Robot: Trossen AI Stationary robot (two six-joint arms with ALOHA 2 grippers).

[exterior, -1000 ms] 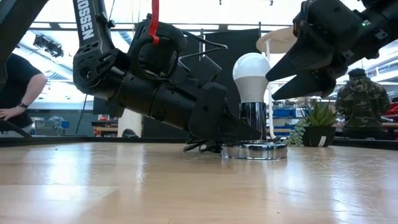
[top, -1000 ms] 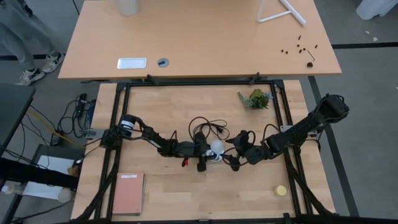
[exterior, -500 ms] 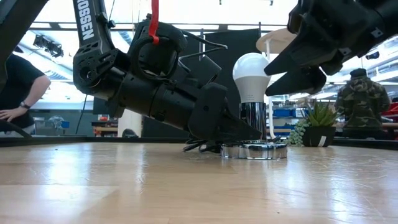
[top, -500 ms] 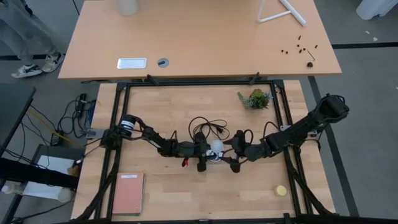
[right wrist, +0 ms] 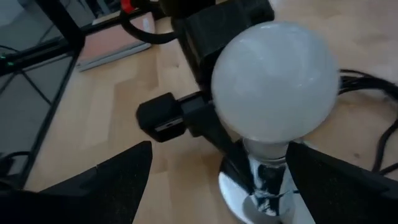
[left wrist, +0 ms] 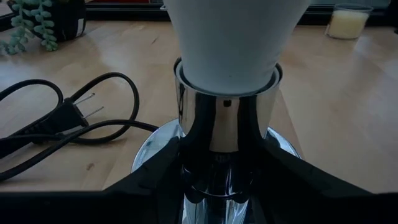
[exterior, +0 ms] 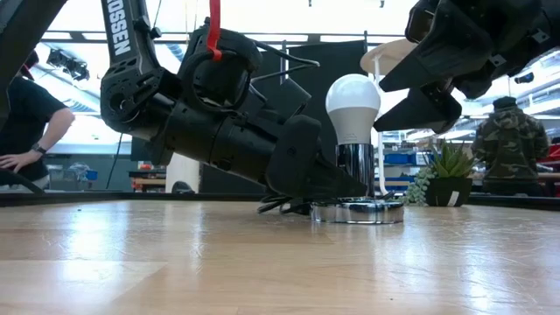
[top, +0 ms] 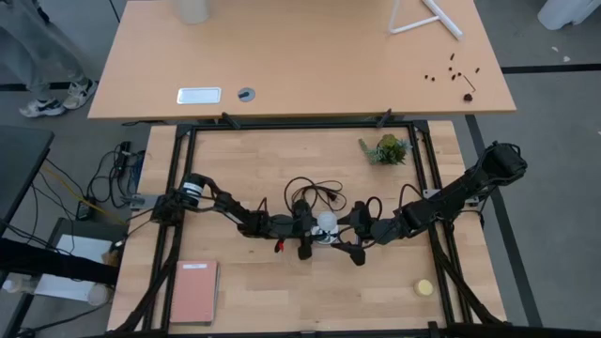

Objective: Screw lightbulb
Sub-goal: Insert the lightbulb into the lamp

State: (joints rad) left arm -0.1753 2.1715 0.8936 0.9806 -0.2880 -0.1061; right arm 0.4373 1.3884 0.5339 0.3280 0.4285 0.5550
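The small white pear-shaped lightbulb stands upright, its narrow end seated in the chrome collar of the round silver socket base near the middle of the wooden table, with the base's black power cord coiled beside it. Judged from its form, the bulb is light, rigid and smooth, with a thin shell that would crack under hard pinching; the sound place to take hold is across the widest part of the white globe, with light, even pressure, turning about the upright axis. The left gripper lies low along the table, its two dark fingers clasped on either side of the chrome collar, steadying the base rather than the bulb. The right gripper hangs above and to one side of the globe, angled down towards it, fingers spread wide and touching nothing; the globe sits between them in the right wrist view. How deeply the thread is engaged cannot be told. Risk noted: an off-centre grip could tilt the bulb.
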